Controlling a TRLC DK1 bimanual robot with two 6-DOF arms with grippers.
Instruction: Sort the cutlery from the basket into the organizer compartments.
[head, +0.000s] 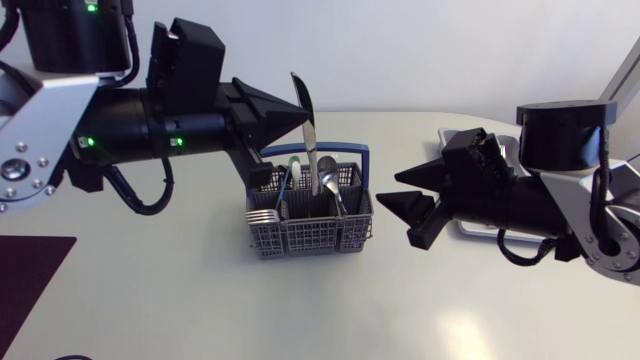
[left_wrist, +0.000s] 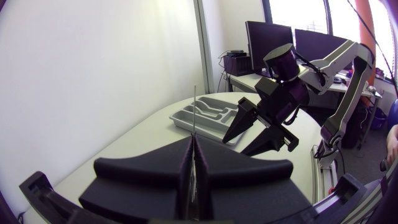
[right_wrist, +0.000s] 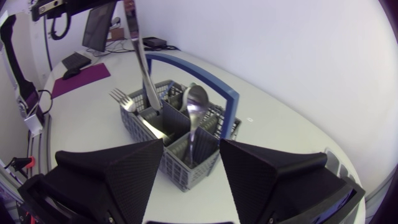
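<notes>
My left gripper (head: 300, 118) is shut on a table knife (head: 305, 120), held nearly upright above the grey cutlery basket (head: 300, 240), its lower end just clear of it. The left wrist view shows the knife (left_wrist: 194, 112) edge-on, sticking out ahead of the shut fingers (left_wrist: 180, 155). A spoon (head: 328, 180) and a fork (head: 262, 215) stand in the basket. My right gripper (head: 390, 190) is open just right of the basket, level with it, holding nothing. In the right wrist view the basket (right_wrist: 186, 168) sits right ahead of the open fingers (right_wrist: 130, 162). The grey organizer (left_wrist: 205, 115) lies behind my right arm.
The basket has a blue carrying handle (head: 340, 150) arching over its far side. A dark maroon mat (head: 30, 270) lies at the table's front left. The organizer (head: 448, 135) is mostly hidden under my right arm in the head view.
</notes>
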